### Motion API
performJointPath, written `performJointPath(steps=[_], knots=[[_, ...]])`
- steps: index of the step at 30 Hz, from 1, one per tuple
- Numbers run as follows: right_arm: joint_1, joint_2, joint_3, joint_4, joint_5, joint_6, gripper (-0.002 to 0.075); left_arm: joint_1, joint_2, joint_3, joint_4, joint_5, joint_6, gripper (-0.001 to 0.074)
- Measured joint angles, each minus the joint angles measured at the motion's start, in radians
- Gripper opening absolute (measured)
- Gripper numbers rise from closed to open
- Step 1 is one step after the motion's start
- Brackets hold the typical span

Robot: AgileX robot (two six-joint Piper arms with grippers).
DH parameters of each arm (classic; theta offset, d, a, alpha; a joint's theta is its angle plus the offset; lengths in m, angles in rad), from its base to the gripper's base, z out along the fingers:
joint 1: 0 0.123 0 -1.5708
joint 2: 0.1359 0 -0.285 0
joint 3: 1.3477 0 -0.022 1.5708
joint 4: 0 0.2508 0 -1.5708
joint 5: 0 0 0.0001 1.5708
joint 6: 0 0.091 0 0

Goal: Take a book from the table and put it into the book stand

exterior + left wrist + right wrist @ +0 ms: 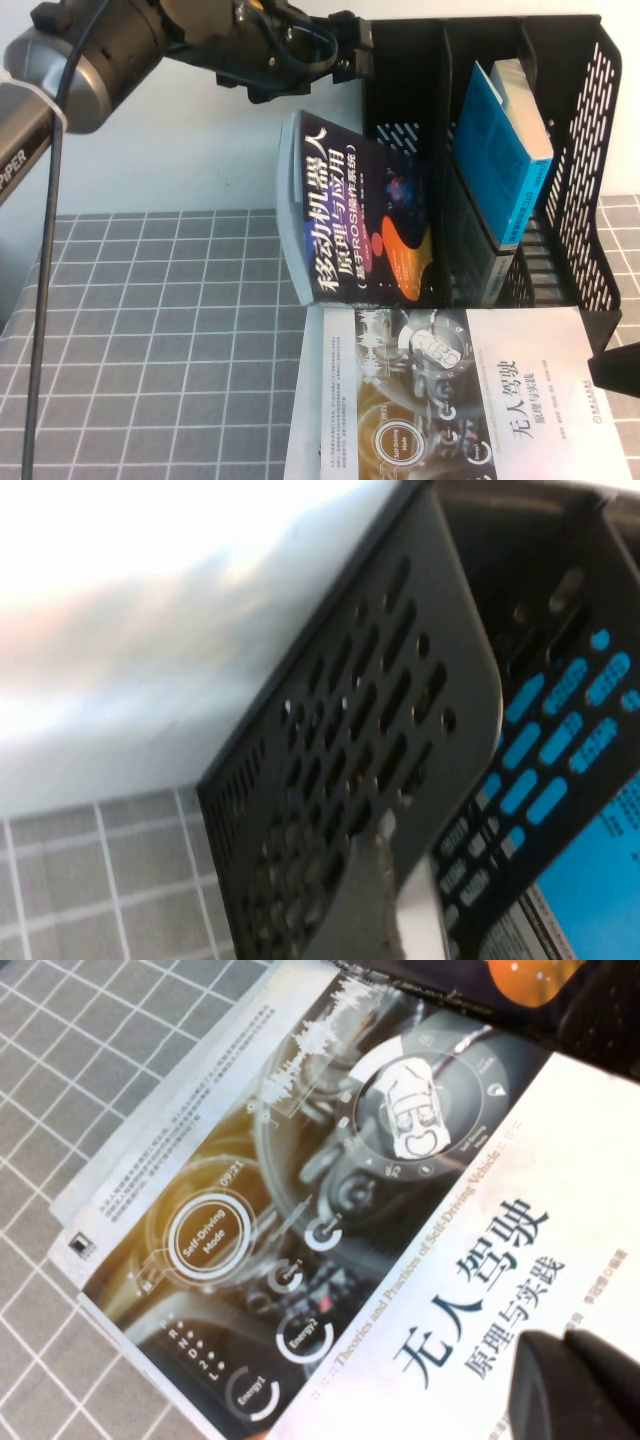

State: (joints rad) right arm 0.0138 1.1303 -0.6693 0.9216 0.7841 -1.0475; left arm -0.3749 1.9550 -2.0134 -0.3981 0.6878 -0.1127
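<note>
— Where's the book [355, 215] right now?

— From up high, it stands tilted in the leftmost compartment of the stand [575, 130], leaning left, cover facing us, its bottom edge just behind the white book [450, 400] lying flat on the worktop [150, 350]. A blue book [505, 150] sits in the next compartment over.

— And the left gripper [345, 50]?

— It hangs above the book's top corner, at the stand's upper left edge. There's a gap between it and the book, so the jaws aren't touching it. Open or clenched, I cannot tell.

— Does its wrist camera help?

— Not with the jaws. It shows something the high view doesn't, though: the stand's slotted side wall [380, 750] close up, with the blue book [590, 850] showing through the slots and the grid cloth [90, 870] beside it. One dark finger [365, 900] pokes in at the edge, in front of that wall.

— The right gripper [615, 368]?

— Barely in the high view, just a dark tip at the right edge, over the white book's far side. Its wrist camera shows that white cover [330, 1220] in full detail, the circular emblem and dials, with a sliver of the dark book's orange swirl [530, 980] beyond. Only one dark jaw tip [580, 1385] shows, but the gripper is closed.
</note>
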Motion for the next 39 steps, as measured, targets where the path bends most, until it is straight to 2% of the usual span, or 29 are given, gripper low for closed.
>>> performJointPath(steps=[3, 5, 8, 10, 12, 15, 21, 24, 30, 34, 39], knots=[[0.000, 0.000, 0.000, 0.000, 0.002, 0.000, -0.0003, 0.002, 0.000, -0.008, -0.006, -0.009, 0.032, 0.0568], [0.000, 0.000, 0.000, 0.000, 0.002, 0.000, -0.0003, 0.002, 0.002, -0.034, -0.011, 0.006, 0.039, 0.0513], [0.000, 0.000, 0.000, 0.018, 0.028, -0.018, -0.0003, 0.002, 0.002, -0.100, -0.003, 0.086, 0.043, 0.0366], [0.000, 0.000, 0.002, 0.078, 0.072, -0.079, -0.0003, 0.002, 0.002, -0.167, 0.046, 0.181, 0.056, 0.0217], [0.030, 0.011, 0.002, 0.180, 0.126, -0.159, -0.0003, 0.002, 0.002, -0.236, 0.114, 0.267, 0.069, 0.0102], [0.134, 0.044, 0.002, 0.318, 0.105, -0.261, -0.0003, 0.002, -0.008, -0.335, 0.225, 0.358, 0.065, 0.0028], [0.477, 0.246, -0.095, 0.440, -0.200, -0.382, -0.0003, 0.004, -0.097, -0.393, 0.284, 0.397, 0.042, 0.0003], [0.602, 0.397, -0.214, 0.541, -0.324, -0.488, -0.0003, 0.004, -0.142, -0.398, 0.296, 0.416, 0.041, 0.0002], [0.640, 0.680, -0.441, 0.759, -0.370, -0.612, -0.0003, 0.004, -0.171, -0.398, 0.385, 0.492, 0.045, 0.0001], [0.650, 0.753, -0.530, 0.784, -0.382, -0.654, -0.0003, 0.004, -0.177, -0.398, 0.432, 0.534, 0.059, 0.0001], [0.657, 0.752, -0.572, 0.794, -0.507, -0.775, -0.0003, 0.004, -0.196, -0.398, 0.442, 0.544, 0.071, 0.0001]])
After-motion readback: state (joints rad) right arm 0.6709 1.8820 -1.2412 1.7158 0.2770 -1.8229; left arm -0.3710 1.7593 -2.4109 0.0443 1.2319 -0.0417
